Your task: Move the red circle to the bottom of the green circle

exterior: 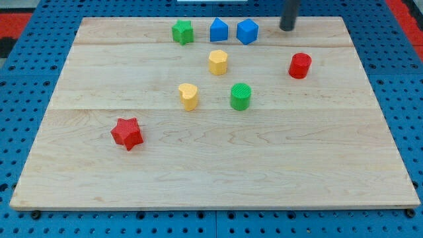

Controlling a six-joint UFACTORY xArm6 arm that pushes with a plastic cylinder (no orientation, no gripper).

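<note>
Rod: upright, my tip [287, 29] at desk [211, 172] far edge, no jaws.
Red circle [299, 65]: just nearer.
Green circle [240, 96]: left, apart.

Eight blocks on the bench [211, 172]: two red (star [127, 133], circle [299, 65]), two green (star [182, 32], circle [240, 96]), two blue [219, 30] [247, 31], two yellow [218, 62] [188, 96].
</note>
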